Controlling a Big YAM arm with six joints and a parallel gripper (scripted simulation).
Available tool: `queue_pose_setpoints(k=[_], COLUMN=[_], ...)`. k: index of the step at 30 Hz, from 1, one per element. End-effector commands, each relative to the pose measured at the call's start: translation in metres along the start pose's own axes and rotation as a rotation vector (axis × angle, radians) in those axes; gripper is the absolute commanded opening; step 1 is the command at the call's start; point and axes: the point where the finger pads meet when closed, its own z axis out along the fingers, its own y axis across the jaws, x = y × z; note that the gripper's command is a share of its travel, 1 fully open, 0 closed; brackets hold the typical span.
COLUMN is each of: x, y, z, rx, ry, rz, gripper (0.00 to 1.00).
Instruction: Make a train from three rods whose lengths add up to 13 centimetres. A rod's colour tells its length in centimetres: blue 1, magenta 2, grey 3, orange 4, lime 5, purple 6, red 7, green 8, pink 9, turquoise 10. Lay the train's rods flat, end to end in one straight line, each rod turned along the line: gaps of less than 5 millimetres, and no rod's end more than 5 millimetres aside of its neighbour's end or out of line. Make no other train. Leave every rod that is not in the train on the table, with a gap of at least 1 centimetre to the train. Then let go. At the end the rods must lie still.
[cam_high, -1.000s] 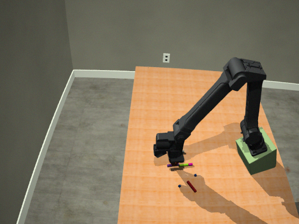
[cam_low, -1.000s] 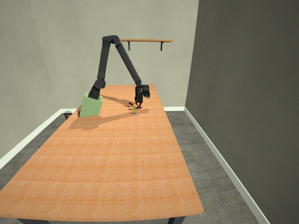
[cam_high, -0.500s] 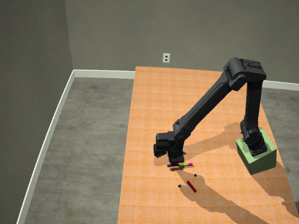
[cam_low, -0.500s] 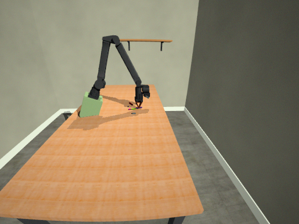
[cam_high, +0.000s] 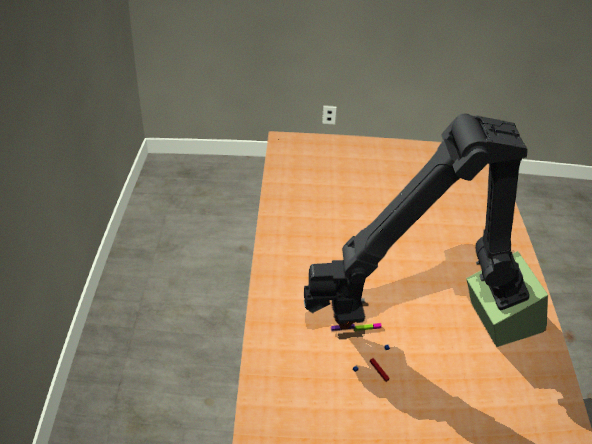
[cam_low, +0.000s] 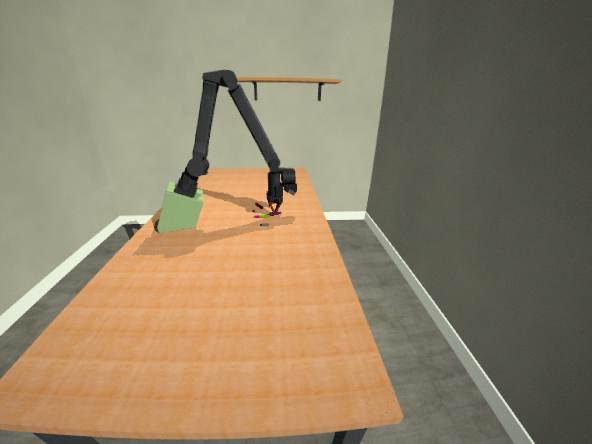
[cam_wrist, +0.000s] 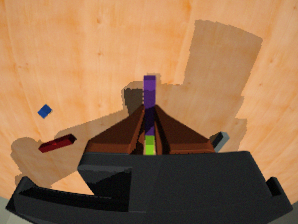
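So the gripper (cam_high: 345, 325) (cam_low: 274, 213) (cam_wrist: 149, 110) has the purple rod (cam_high: 336, 328) (cam_low: 279, 213) (cam_wrist: 149, 90) pinched, pretty much lined up with the lime rod (cam_high: 364, 327) (cam_low: 264, 216) (cam_wrist: 149, 145), and the magenta rod (cam_high: 377, 325) (cam_low: 257, 216) sits at lime's other end.

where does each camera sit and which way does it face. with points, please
top: high beside the table, angled down on the purple rod (cam_high: 335, 328) (cam_wrist: 149, 87), the whole arm showing
exterior: beyond a table end, looking along the table (cam_high: 290, 210) (cam_low: 215, 310); whole arm
wrist: on the arm's wrist, looking past the tool's fingers to the rods
top and exterior share the green base block (cam_high: 520, 325) (cam_low: 180, 215)
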Motion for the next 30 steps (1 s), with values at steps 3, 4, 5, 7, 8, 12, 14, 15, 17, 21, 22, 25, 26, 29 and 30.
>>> queue_pose_setpoints(k=[3,4,5,7,8,12,14,15,17,21,22,25,26,29,30], x=[-0.0121,-0.0121,-0.0121,-0.0121,-0.0121,-0.0144,-0.0175,-0.0179,-0.0184,-0.0191,-0.0201,-0.0202,-0.0202,-0.0153,-0.0154], y=[0.0031,0.0031,0.0031,0.0031,0.0031,0.0029,0.0026,0.0025,0.0024,0.0021,0.002,0.0018,0.0018,0.002,0.002], z=[-0.0007,-0.0007,-0.0007,-0.0007,-0.0007,-0.0014,-0.0024,-0.0024,-0.0024,-0.0024,-0.0024,-0.0025,-0.0025,-0.0009,-0.0009], rx=[-0.002,-0.002,-0.002,-0.002,-0.002,-0.001,-0.001,-0.001,-0.001,-0.001,0.0,0.0,0.0,-0.001,-0.001], ry=[-0.01,-0.01,-0.01,-0.01,-0.01,-0.013,-0.016,-0.017,-0.018,-0.017,-0.019,-0.018,-0.018,-0.009,-0.009], rz=[-0.018,-0.018,-0.018,-0.018,-0.018,-0.018,-0.019,-0.019,-0.019,-0.018,-0.019,-0.018,-0.018,-0.017,-0.017], gripper=[0.04,0.04,0.04,0.04,0.04,0.04,0.04,0.04,0.04,0.04,0.04,0.04,0.04,0.04,0.04])
